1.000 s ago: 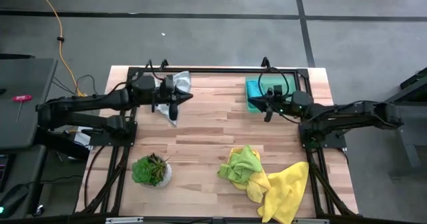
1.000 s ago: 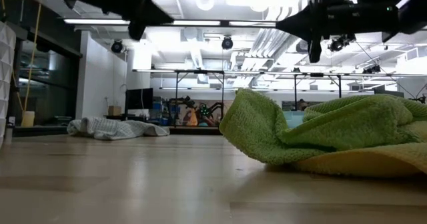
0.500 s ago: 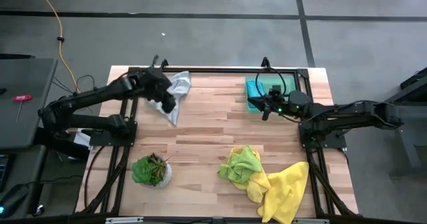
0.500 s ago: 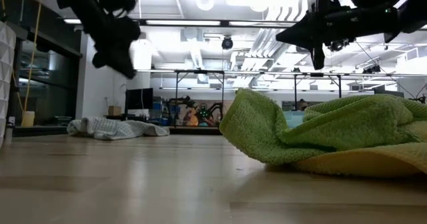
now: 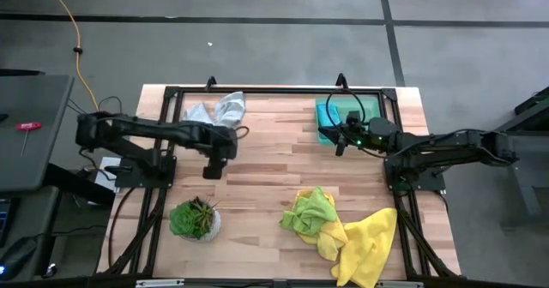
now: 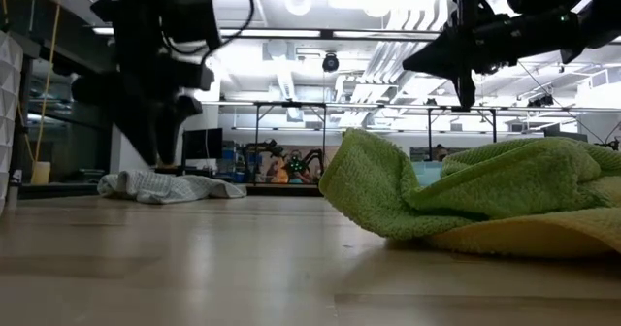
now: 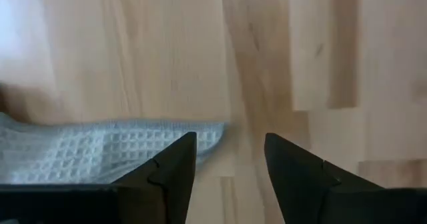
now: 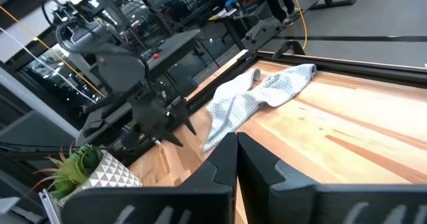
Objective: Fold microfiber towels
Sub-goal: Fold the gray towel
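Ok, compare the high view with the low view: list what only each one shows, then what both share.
Only the high view: the plant, the teal towel at the far right, and the whole table.
Only the low view: the room behind, with ceiling lights.
Both: the grey towel at the far left, the green towel, the yellow towel, the left gripper with open fingers, and the right gripper.

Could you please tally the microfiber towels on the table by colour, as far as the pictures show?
Pale grey-white towel: 1
Lime green towel: 1
Bright yellow towel: 1
Teal towel: 1, partly hidden behind the right arm
Total: 4
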